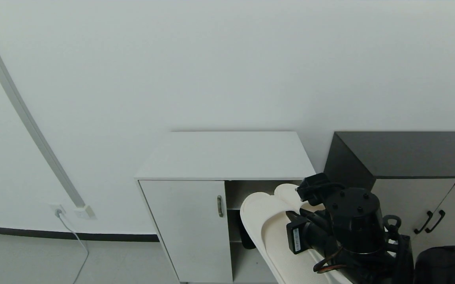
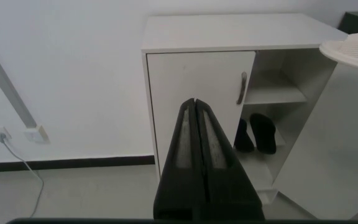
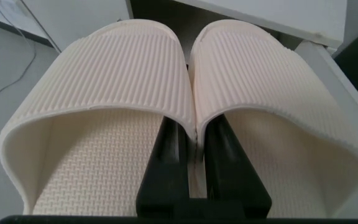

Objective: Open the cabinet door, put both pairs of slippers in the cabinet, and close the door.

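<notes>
Now, head view: your right pincer (image 1: 310, 194) holds the slippers (image 1: 266, 221), with the open cabinet (image 1: 223, 157) just ahead of it. Left wrist: your left pincer (image 2: 195, 124) is pressed together, empty. Right wrist: it pinches both inner edges; likely light, bendy foam, so grip there.

The right arm (image 1: 349, 225) is raised in front of the cabinet (image 1: 227, 157), before its open side. The right hand (image 3: 194, 130) has its two fingers clamped on the touching inner walls of the slippers (image 3: 117, 81). The left hand (image 2: 195, 104) points at the cabinet's closed door, its fingers pressed together and holding nothing.
</notes>
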